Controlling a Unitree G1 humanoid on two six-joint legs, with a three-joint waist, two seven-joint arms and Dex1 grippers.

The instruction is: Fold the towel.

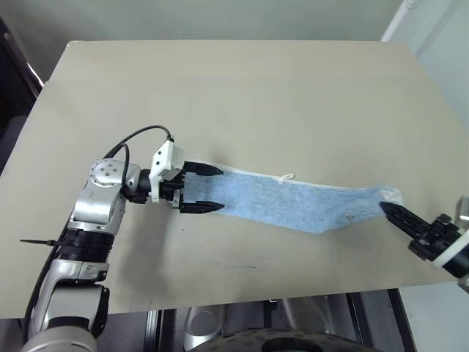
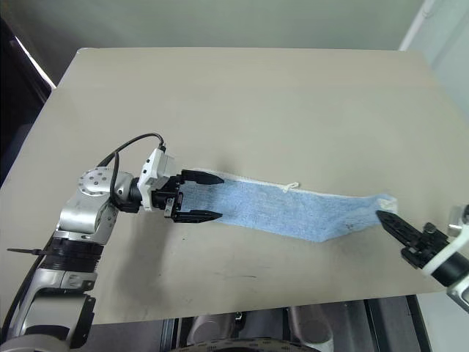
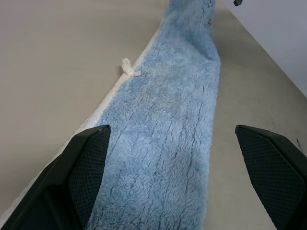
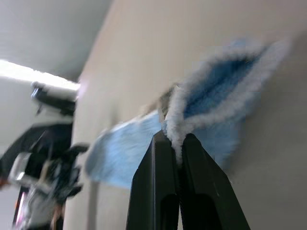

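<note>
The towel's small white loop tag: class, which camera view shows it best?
The left wrist view: the loop tag sits large against the tan table, on the towel's white hem. Both eye views show it as a tiny white speck; the right wrist view leaves it unclear.

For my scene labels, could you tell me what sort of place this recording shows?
Probably a lab or test room: a plain beige table holding just one blue towel, bare pale walls behind it, and what looks like a white pipe in the corner.

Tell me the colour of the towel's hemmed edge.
White, bordering the light-blue towel; the hemmed edge shows best in the left wrist view.
</note>
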